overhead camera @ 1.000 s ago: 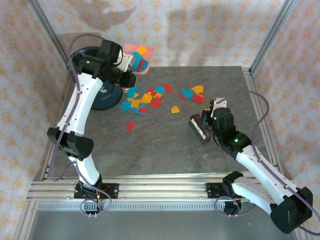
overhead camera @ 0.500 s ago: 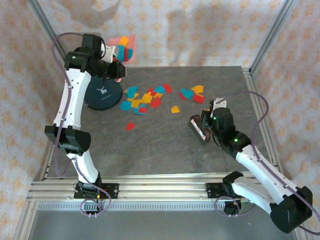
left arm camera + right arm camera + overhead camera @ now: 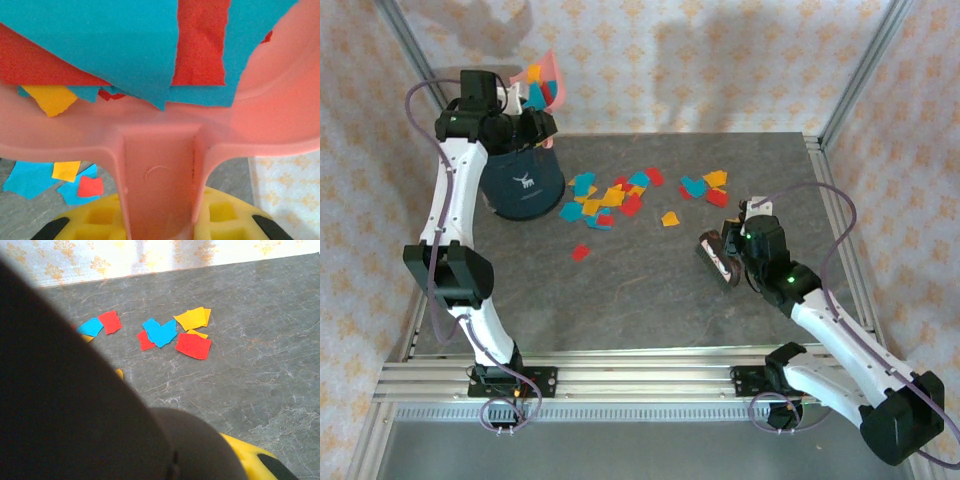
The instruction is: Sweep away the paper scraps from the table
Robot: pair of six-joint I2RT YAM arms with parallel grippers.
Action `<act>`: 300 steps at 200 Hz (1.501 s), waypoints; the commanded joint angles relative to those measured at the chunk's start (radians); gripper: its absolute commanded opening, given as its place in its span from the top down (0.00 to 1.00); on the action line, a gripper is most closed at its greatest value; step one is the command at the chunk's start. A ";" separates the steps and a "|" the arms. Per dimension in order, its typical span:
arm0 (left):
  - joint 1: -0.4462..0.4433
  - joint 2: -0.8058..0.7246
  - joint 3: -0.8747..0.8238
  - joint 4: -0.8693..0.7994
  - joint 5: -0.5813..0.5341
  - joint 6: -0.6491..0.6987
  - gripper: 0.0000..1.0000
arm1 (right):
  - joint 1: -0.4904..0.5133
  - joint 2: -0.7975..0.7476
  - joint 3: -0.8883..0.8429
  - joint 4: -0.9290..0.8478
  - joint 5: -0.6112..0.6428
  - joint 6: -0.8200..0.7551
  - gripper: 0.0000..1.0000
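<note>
Red, yellow and blue paper scraps (image 3: 610,195) lie scattered over the far middle of the table (image 3: 650,300), with one red scrap (image 3: 580,252) apart nearer me. My left gripper (image 3: 527,122) is shut on the handle (image 3: 160,180) of a pink dustpan (image 3: 548,82). The dustpan is raised and tipped steeply above a dark blue bin (image 3: 525,180), and several scraps (image 3: 125,50) lie in its scoop. My right gripper (image 3: 738,250) is shut on a dark brush (image 3: 717,258) held up above the table right of the scraps. The brush's dark body (image 3: 75,405) hides much of the right wrist view; beyond it lie scraps (image 3: 160,332).
The bin stands at the table's far left corner. Silver rails (image 3: 620,380) edge the table, and patterned walls (image 3: 720,60) close it in on three sides. Bare table lies between the scraps and the arm bases.
The left arm has carried the dustpan left, tilting it more steeply over the bin. The right arm and brush have not moved.
</note>
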 commanded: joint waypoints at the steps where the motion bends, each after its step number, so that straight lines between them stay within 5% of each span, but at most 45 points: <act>1: 0.014 -0.027 -0.015 0.137 0.072 -0.084 1.00 | 0.005 -0.004 0.003 0.008 0.002 0.018 1.00; 154: 0.075 -0.067 -0.271 0.597 0.176 -0.472 1.00 | 0.005 0.001 -0.003 -0.006 0.001 0.027 1.00; 300: 0.096 -0.106 -0.549 1.240 0.243 -0.985 1.00 | 0.005 -0.004 -0.020 -0.004 -0.004 0.043 1.00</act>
